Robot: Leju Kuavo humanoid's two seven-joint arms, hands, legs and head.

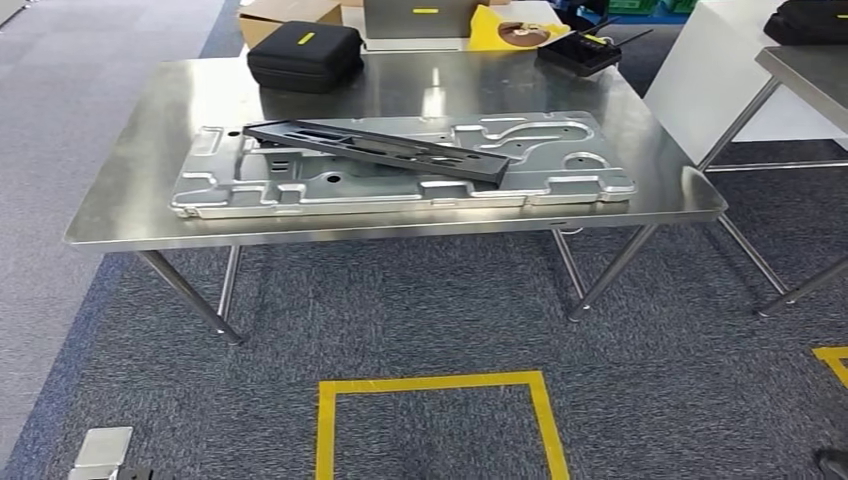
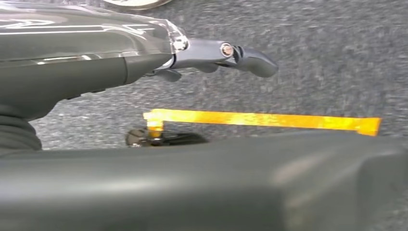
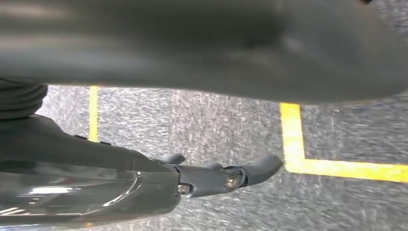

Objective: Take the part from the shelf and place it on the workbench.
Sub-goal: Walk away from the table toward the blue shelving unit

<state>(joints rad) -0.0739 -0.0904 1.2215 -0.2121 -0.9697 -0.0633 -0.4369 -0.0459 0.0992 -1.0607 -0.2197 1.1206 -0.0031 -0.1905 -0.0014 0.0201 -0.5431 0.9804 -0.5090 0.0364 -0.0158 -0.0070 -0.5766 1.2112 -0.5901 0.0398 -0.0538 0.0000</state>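
Note:
A long black bracket-like part (image 1: pixel 380 150) lies slantwise on a big stamped silver panel (image 1: pixel 300 192), which rests on the steel workbench (image 1: pixel 130 185) in the head view. Both arms hang down over the grey carpet. In the left wrist view my left hand (image 2: pixel 211 55) has its fingers stretched out with nothing in them. In the right wrist view my right hand (image 3: pixel 216 175) is likewise stretched out and holds nothing.
A black zip case (image 1: pixel 305 55), a cardboard box (image 1: pixel 290 15) and a black tray of tools (image 1: pixel 580 50) sit at the bench's far side. A second steel table (image 1: pixel 810 65) stands at the right. A yellow tape square (image 1: pixel 430 385) marks the carpet before the bench.

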